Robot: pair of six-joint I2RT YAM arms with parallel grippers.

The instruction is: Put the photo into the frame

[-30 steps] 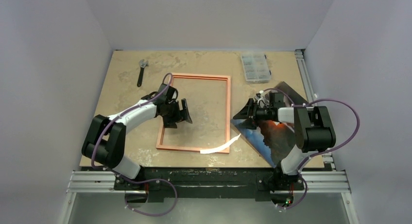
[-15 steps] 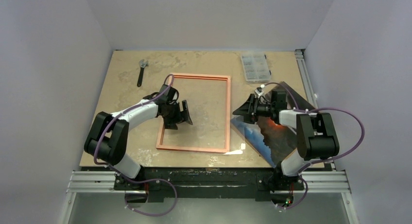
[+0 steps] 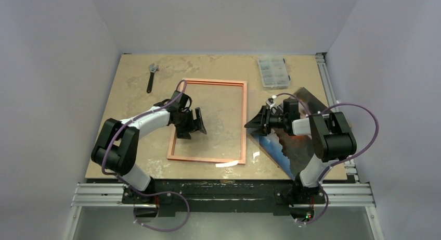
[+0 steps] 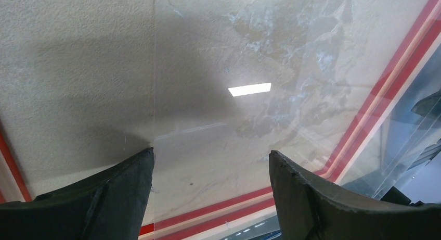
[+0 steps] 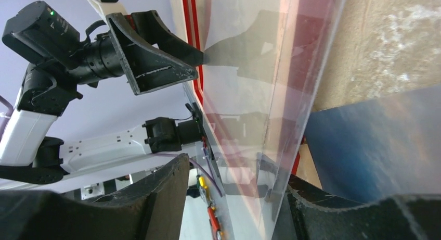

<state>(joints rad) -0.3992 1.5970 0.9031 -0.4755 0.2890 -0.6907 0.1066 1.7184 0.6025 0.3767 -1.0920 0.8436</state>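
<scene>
The frame (image 3: 208, 159) lies flat mid-table, its copper-coloured back up; its red rail shows in the left wrist view (image 4: 385, 84) and the right wrist view (image 5: 195, 37). A clear pane (image 3: 221, 120) lies tilted over it, its right side raised. My left gripper (image 3: 199, 121) is open inside the frame's left rail, its jaws wide over the pane (image 4: 234, 52), with the pane's edge at the left fingertip (image 4: 210, 152). My right gripper (image 3: 256, 124) is closing at the frame's right rail, and the pane's edge (image 5: 249, 94) stands between its jaws (image 5: 236, 169). The photo (image 3: 291, 146) lies under the right arm, its blue part showing (image 5: 374, 141).
A wrench (image 3: 151, 76) lies at the far left. A clear parts box (image 3: 273, 71) stands at the far right. A dark board (image 3: 307, 97) sticks out beyond the photo. An aluminium rail (image 3: 327, 84) runs along the table's right edge.
The pane's right side is still raised above the frame. My right gripper has moved a little left, toward the frame's right rail. The left gripper has barely moved.
</scene>
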